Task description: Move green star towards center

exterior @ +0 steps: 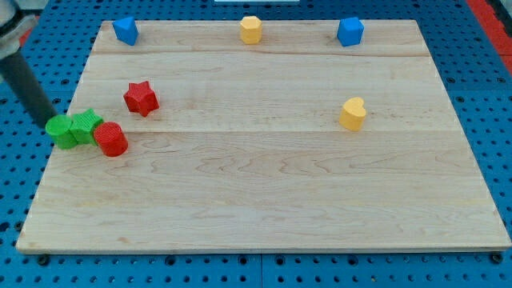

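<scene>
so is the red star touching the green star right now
No, the red star sits apart, up and to the view's right of the green star, with bare board between them; the red cylinder touches the green star instead.

Straight dark rod, matte black; my tip [48, 125] blunt.

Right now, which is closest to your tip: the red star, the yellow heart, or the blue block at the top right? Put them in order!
My tip sits at the board's left edge, beside the green blocks.
1. Red star: nearest, on the view's left, just up and right of my tip.
2. Yellow heart: far across, on the view's right.
3. Blue block: farthest, in the view's top right corner.
</scene>
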{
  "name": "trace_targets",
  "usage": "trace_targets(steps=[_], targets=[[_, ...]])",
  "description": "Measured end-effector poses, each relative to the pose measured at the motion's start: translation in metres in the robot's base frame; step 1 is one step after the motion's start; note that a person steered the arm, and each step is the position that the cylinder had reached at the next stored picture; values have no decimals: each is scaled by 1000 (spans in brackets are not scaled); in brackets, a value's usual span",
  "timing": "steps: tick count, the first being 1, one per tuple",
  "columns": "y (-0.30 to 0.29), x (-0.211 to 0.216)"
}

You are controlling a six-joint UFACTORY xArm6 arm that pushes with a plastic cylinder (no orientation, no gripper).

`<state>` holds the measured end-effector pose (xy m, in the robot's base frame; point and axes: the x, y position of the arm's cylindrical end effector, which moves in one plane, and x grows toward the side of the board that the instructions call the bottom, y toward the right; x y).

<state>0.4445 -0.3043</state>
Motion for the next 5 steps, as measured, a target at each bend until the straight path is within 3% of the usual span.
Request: trace_targets(steps=[1, 2, 4, 5], targets=[[39, 11], [114, 14], [24, -2], [63, -25]])
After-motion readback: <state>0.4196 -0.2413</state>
